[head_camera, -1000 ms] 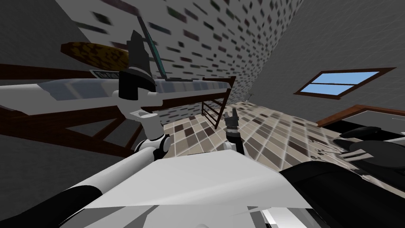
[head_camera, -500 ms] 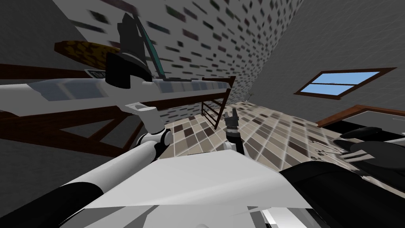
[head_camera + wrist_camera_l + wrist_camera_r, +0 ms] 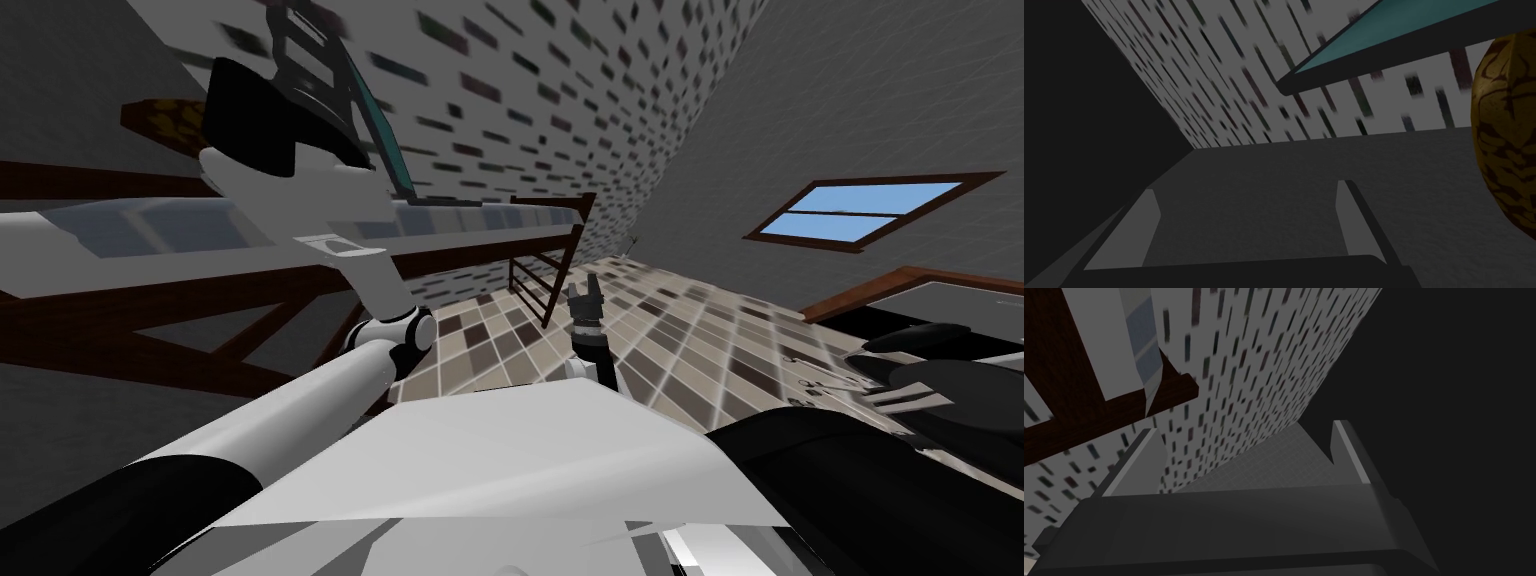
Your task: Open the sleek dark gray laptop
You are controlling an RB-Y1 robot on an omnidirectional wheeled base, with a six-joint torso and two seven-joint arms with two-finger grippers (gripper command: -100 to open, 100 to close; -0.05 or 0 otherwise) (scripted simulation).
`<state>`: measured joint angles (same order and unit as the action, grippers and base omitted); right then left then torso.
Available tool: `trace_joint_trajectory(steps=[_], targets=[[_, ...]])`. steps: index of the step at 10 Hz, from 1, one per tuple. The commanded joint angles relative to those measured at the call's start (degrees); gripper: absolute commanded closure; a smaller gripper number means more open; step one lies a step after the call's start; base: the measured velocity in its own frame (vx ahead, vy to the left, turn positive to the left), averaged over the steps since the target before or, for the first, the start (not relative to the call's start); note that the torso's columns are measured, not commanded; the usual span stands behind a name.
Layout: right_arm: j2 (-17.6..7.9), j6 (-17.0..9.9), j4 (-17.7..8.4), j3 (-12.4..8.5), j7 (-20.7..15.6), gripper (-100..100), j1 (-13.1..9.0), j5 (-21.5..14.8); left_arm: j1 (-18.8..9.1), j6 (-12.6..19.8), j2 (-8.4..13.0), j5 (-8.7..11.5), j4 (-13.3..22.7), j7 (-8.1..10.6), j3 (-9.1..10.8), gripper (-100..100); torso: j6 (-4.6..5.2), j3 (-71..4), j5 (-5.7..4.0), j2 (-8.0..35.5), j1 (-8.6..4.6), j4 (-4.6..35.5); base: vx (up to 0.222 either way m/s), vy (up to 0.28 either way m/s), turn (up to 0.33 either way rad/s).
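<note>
Two grippers, both empty. Left gripper (image 3: 1246,215) is up high over the far left part of the table (image 3: 150,225), blades spread wide with nothing between them. The laptop (image 3: 385,140) sits on that table, toward its far edge, by the speckled wall. Its lid is tilted well up off the base, teal screen facing right. In the left wrist view the laptop's dark lid rim and a teal strip (image 3: 1404,40) lie out past the fingertips, clearly apart from them, so no contact.

My read is that the lid stands on its own hinge, which is why the hand can stay spread and off it. With the blades apart, nothing can snag the rim or drag the lid back down. The hinge angle looks past halfway, so I'd judge the task done or nearly so. I cannot tell the exact angle from here.

A brown mottled round thing (image 3: 1504,150) sits on the table just left of the laptop and close beside the left hand. That's the one thing to avoid if the arm swings.

Right gripper (image 3: 587,298) hangs low over the tiled floor (image 3: 680,330), near the table's right end and well apart from the laptop. Its blades are also spread and hold nothing. It looks parked there to keep out of the working arm's way.
</note>
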<state>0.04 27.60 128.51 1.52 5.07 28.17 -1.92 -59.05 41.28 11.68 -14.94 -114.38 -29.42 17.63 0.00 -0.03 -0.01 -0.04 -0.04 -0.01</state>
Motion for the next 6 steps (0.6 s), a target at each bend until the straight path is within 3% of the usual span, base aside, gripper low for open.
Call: trace_joint_trajectory(steps=[1, 3, 4, 5, 6], targets=[[0.00, 0.00, 0.00, 0.00, 0.00, 0, 0.00, 0.00, -4.07, 3.97, 0.50, -1.05, 2.45, -1.55, 1.23, -100, 0.00, 0.05, 0.01, 0.10, 0.04, 0.02, 0.028, -0.019, 0.003], [0.00, 0.00, 0.00, 0.00, 0.00, 0, 0.00, 0.00, -6.43, 5.03, 0.50, -1.05, 2.45, -1.55, 1.23, -100, 0.00, 0.03, 0.01, 0.04, 0.05, 0.01, 0.028, -0.017, 0.005], [0.00, 0.00, 0.00, 0.00, 0.00, 0, 0.00, 0.00, -8.62, 7.49, 0.97, -2.06, 4.66, -2.87, 2.29, -100, 0.00, 0.04, 0.01, 0.07, 0.06, 0.01, 0.042, -0.021, 0.007], [0.00, 0.00, 0.00, 0.00, 0.00, 0, 0.00, 0.00, -10.48, 8.96, 0.97, -2.06, 4.66, -2.87, 2.29, -100, -0.01, 0.01, 0.01, 0.00, 0.03, 0.01, 0.044, -0.021, 0.010], [0.00, 0.00, 0.00, 0.00, 0.00, 0, 0.00, 0.00, -10.85, 8.96, 0.97, -2.06, 4.66, -2.87, 2.29, -100, 0.00, 0.00, 0.01, -0.01, 0.03, 0.00, 0.019, -0.009, 0.002]])
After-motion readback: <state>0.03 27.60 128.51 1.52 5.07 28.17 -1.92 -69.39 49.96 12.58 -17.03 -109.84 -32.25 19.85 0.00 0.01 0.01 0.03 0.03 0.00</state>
